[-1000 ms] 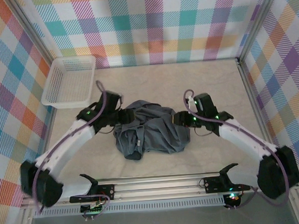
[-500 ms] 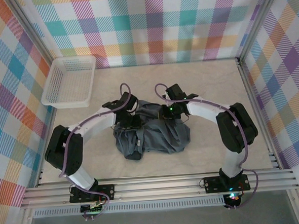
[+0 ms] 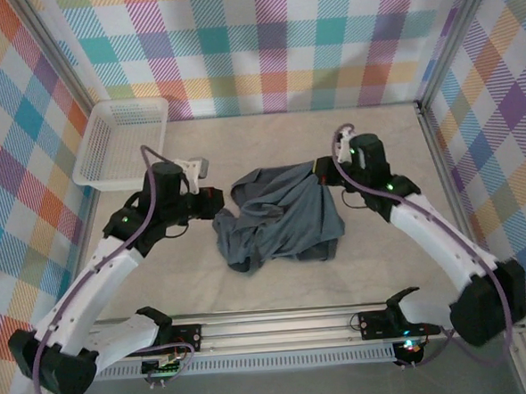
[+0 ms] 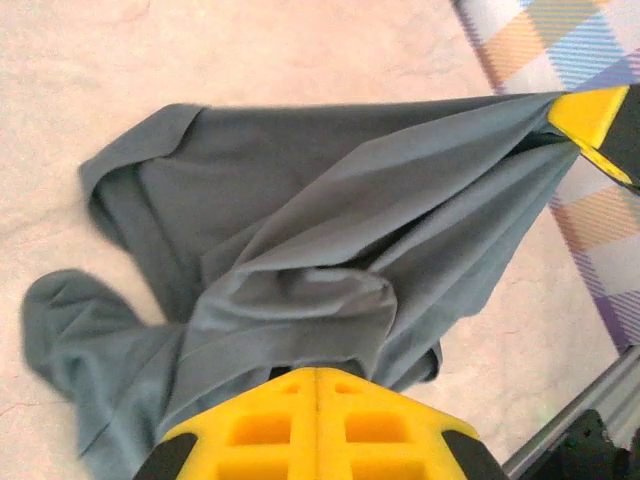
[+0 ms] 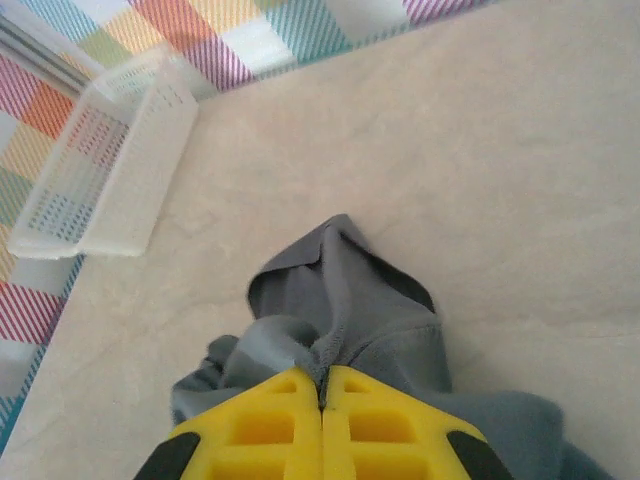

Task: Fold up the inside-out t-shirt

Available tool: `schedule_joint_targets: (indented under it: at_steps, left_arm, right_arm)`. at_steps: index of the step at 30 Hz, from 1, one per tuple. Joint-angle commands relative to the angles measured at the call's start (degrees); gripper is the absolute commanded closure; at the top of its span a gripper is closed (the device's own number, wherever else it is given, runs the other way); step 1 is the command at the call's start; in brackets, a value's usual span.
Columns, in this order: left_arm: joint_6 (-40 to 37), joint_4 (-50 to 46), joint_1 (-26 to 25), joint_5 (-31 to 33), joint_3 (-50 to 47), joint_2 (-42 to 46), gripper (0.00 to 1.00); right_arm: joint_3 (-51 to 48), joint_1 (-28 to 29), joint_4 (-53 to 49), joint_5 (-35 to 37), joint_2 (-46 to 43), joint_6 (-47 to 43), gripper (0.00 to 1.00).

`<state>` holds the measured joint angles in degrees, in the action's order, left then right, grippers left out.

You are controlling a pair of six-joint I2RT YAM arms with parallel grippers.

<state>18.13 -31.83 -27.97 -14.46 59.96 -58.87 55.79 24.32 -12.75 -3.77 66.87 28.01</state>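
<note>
The inside-out t-shirt (image 3: 282, 221) is dark slate-grey and lies bunched in the middle of the table, its upper edge pulled up by my right gripper. My left gripper (image 3: 216, 202) is shut and empty near the shirt's left edge. In the left wrist view its yellow fingertips (image 4: 316, 374) are shut in front of the fabric (image 4: 330, 230), which stretches away to the other gripper's yellow finger (image 4: 592, 113). My right gripper (image 3: 321, 170) is shut on the shirt's upper right edge. The right wrist view shows a seam of the cloth (image 5: 345, 300) clamped at its tips (image 5: 322, 386).
A white mesh basket (image 3: 121, 143) stands at the back left corner, and it is seen again in the right wrist view (image 5: 105, 185). Plaid walls close in the table on three sides. A metal rail (image 3: 280, 325) runs along the near edge.
Both grippers have closed and risen, the right one also going back. The fabric now hangs from the right one.
</note>
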Motion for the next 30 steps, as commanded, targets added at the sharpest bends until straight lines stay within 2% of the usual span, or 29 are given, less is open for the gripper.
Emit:
schedule_joint_targets:
  at_steps: [1,2,5,6,11,13,18,20,21,23,24,25,26,27,30]
  left_arm:
    - [0.5,0.2,-0.8,-5.1,-7.3,-1.0,1.0]
    - [2.1,2.4,-2.0,-6.5,-9.4,-1.6,0.99]
    - [5.0,9.4,-8.1,-4.4,-11.1,-5.7,0.71]
    - [5.7,10.7,-9.8,-3.0,-10.1,-8.4,0.65]
    - [8.3,15.3,-13.4,1.5,-1.9,-22.3,0.51]
    - [6.1,17.3,-15.1,1.0,2.0,-27.8,0.43]
    - [-0.2,9.8,-20.0,7.6,13.1,-41.3,0.23]
    - [-0.7,8.8,-20.1,10.0,14.7,-44.6,0.2]
    - [-1.2,7.9,-20.1,11.6,15.5,-46.0,0.21]
    - [-1.7,6.1,-19.8,14.4,16.5,-48.1,0.32]
    - [-1.6,5.5,-19.5,15.5,16.5,-48.3,0.45]
    - [-1.3,5.3,-19.1,16.4,15.9,-47.9,0.64]
    - [-1.0,5.3,-18.5,16.6,15.2,-47.1,0.75]
    - [-0.7,5.2,-17.9,16.9,14.1,-45.7,0.81]
    - [-0.7,4.1,-16.1,18.1,11.0,-40.6,0.91]
  right_arm:
    - [-6.6,0.3,2.0,2.9,-3.0,-0.8,1.0]
    - [-8.7,0.3,2.1,2.7,-3.8,0.1,1.0]
    - [-13.0,0.3,3.1,-1.6,-4.9,2.4,1.0]
    - [-13.7,0.3,3.4,-3.2,-4.9,3.2,1.0]
    - [-12.3,0.3,1.3,-4.6,-5.1,3.3,1.0]
    - [-10.9,0.3,-0.1,-3.4,-5.6,3.1,1.0]
    - [-6.6,-0.2,-6.9,5.6,-8.3,6.0,1.0]
    - [-6.1,-0.6,-7.0,5.7,-9.7,6.9,1.0]
    - [-6.0,-0.7,-7.0,5.9,-10.4,7.4,1.0]
    - [-6.0,-0.9,-7.1,6.3,-11.6,8.1,1.0]
    - [-6.1,-1.1,-7.6,6.9,-12.1,8.3,1.0]
    - [-6.4,-1.3,-8.3,7.6,-12.6,8.5,1.0]
    - [-6.6,-1.6,-9.2,8.7,-13.1,8.7,1.0]
    - [-7.0,-2.0,-10.5,9.9,-13.6,9.1,1.0]
    - [-9.7,-3.9,-14.0,12.6,-15.3,10.1,1.0]
